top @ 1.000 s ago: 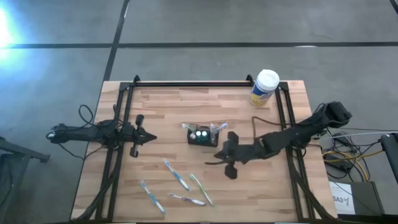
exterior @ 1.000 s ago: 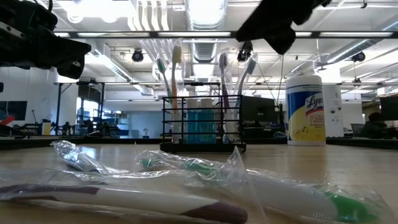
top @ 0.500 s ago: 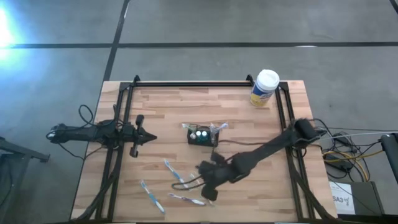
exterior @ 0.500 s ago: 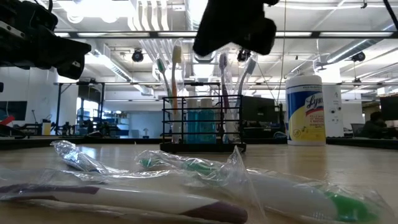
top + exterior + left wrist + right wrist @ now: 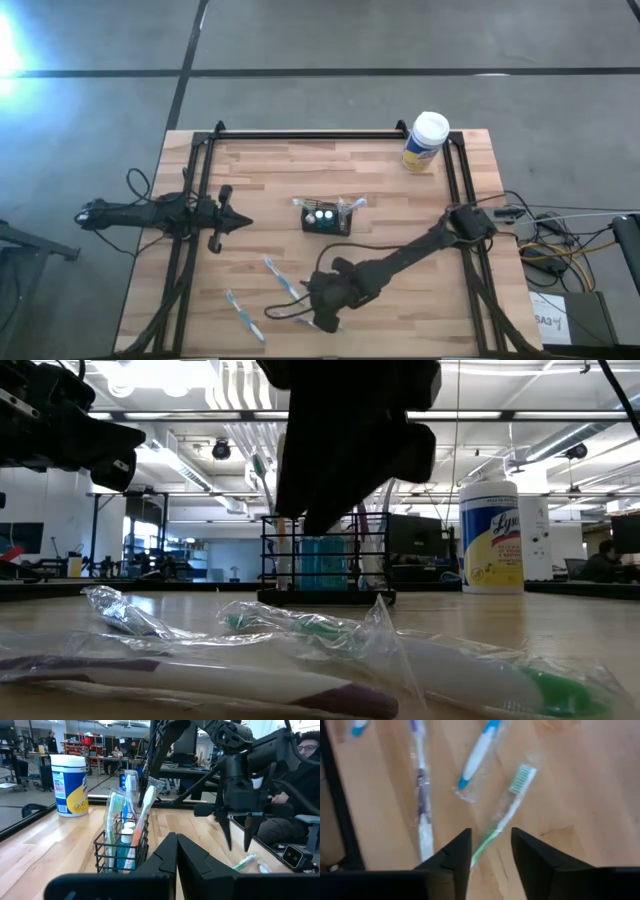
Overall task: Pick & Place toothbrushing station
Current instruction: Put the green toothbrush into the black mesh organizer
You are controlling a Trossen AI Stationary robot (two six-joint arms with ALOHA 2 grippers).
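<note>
Now the right pincer (image 5: 490, 851) hangs over the green wrapped toothbrush (image 5: 502, 815), its fingers apart with the handle between them. The risk, I think, is that they close only on the loose plastic wrap and the brush slips out, or that they push the purple toothbrush (image 5: 421, 800) just beside it.

On the tabletop (image 5: 270, 175) the black mesh holder (image 5: 121, 851) stands upright near the middle, well apart from this pincer. It already holds several toothbrushes and two small blue bottles with white caps. The left pincer (image 5: 238, 222) waits at the left edge with fingers together.
</note>
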